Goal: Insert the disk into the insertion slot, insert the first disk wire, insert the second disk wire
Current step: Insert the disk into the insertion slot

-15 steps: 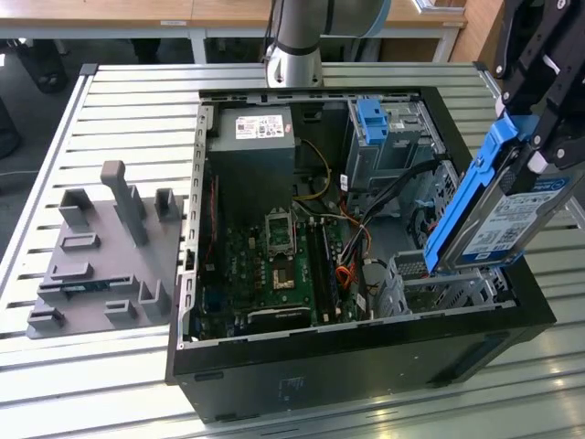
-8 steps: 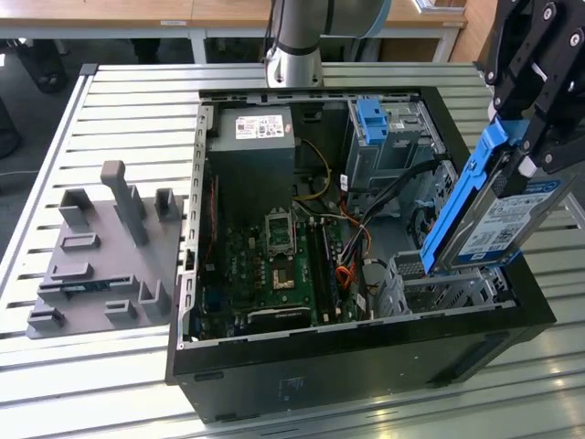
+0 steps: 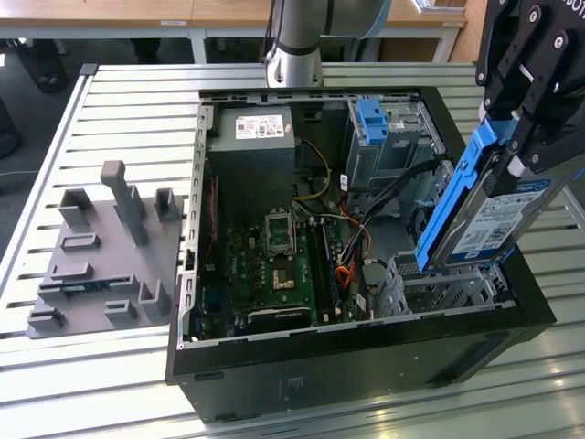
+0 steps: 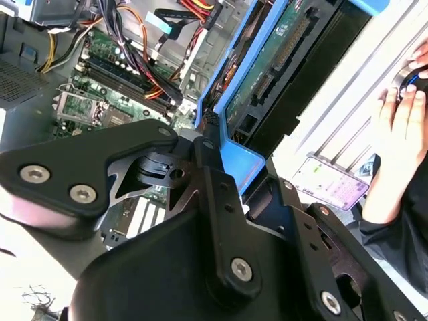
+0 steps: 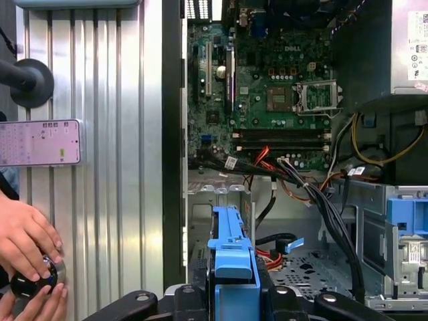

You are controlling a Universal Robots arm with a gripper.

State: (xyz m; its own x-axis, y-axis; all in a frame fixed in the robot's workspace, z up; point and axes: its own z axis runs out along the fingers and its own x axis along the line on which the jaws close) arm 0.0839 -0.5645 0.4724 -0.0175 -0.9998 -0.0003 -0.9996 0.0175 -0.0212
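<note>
Here, gripper (image 3: 517,144) clamped on the upright disk (image 3: 475,212), lower end at the insertion slot (image 3: 452,285).

The slatted metal surface (image 3: 128,119) carries an open computer case (image 3: 366,361), a grey block plate (image 3: 91,274) near one edge, and a phone (image 5: 40,142).

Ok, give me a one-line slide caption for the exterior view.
The gripper holds the disk upright, its lower end at the insertion slot inside the open computer case.

The claw (image 3: 508,151), pointing straight down, clamps the disk (image 3: 480,215) between both fingers
</note>
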